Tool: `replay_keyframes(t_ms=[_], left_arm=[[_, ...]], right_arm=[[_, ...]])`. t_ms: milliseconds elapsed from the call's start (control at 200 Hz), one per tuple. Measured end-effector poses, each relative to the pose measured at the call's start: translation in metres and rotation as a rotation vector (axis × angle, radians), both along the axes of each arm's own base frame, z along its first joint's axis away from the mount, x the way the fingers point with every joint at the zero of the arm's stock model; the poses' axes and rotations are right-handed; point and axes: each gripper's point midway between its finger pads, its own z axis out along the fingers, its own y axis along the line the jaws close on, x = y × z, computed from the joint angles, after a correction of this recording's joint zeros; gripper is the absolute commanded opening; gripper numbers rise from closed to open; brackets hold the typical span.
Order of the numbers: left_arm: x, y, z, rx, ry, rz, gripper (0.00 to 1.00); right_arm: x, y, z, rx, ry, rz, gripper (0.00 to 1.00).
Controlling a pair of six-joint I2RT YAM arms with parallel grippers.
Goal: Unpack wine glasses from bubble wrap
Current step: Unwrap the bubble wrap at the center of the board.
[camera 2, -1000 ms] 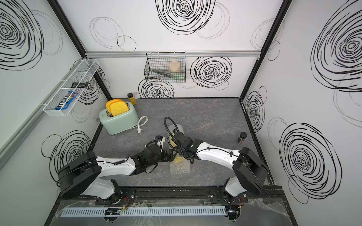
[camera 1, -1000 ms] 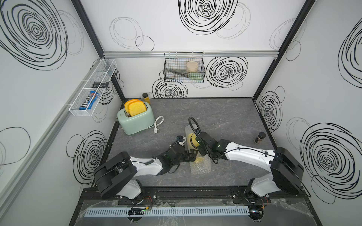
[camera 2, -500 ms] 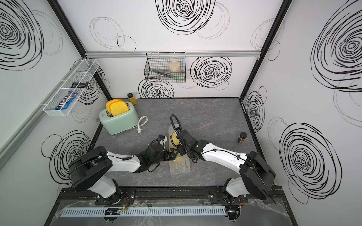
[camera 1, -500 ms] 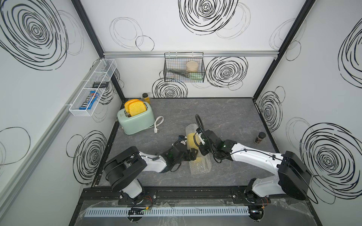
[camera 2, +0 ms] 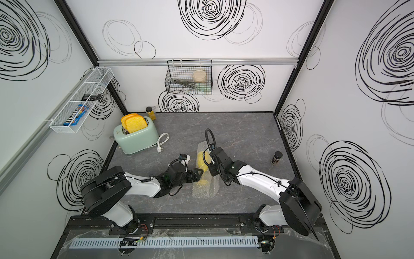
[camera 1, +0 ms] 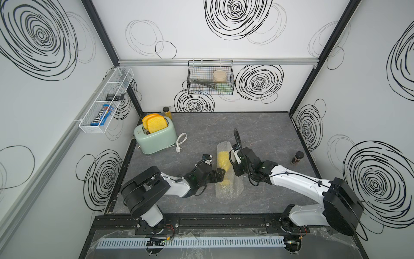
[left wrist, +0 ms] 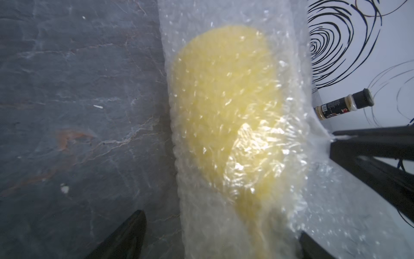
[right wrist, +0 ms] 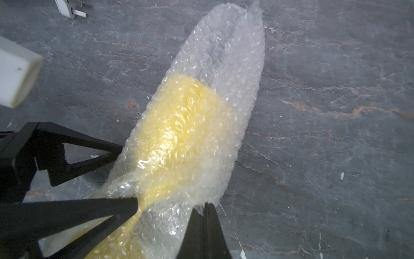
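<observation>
On grey tabletop [camera 1: 257,134], yellow goblet [camera 1: 223,160], rolled in clear bubble wrap [camera 1: 224,192]

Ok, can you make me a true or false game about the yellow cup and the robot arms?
1. The goblet is inside the bubble wrap. True.
2. The right gripper is wide open. False: it is shut, pinching an edge of the bubble wrap.
3. The toaster has bread in it. True.
4. The goblet stands upright. False: it lies on its side on the table.
5. The left gripper is far from the goblet. False: it is open, with one jaw on each side of the wrapped goblet.
</observation>
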Motion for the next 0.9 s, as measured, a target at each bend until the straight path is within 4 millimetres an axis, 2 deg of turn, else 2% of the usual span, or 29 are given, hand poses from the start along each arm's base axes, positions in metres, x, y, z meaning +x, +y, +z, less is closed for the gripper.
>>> replay_keyframes(t_ms=[200,450,746,901], left_arm=[[0.0,-0.001,-0.003,-0.009,0.004,0.0,0.9],[-0.001,-0.002,-0.003,-0.03,-0.001,-0.002,0.9],[0.0,-0.001,-0.002,-0.061,0.002,0.003,0.9],[0.0,0.0,-0.002,-0.073,0.006,0.005,0.9]], right_arm=[[-0.001,0.001,0.0,0.008,0.003,0.0,0.0],[-0.002,-0.008,-0.009,0.026,0.022,-0.045,0.0],[0.003,-0.018,0.004,0.2,0.046,-0.084,0.0],[0.003,-0.022,0.004,0.257,0.067,-0.094,0.0]])
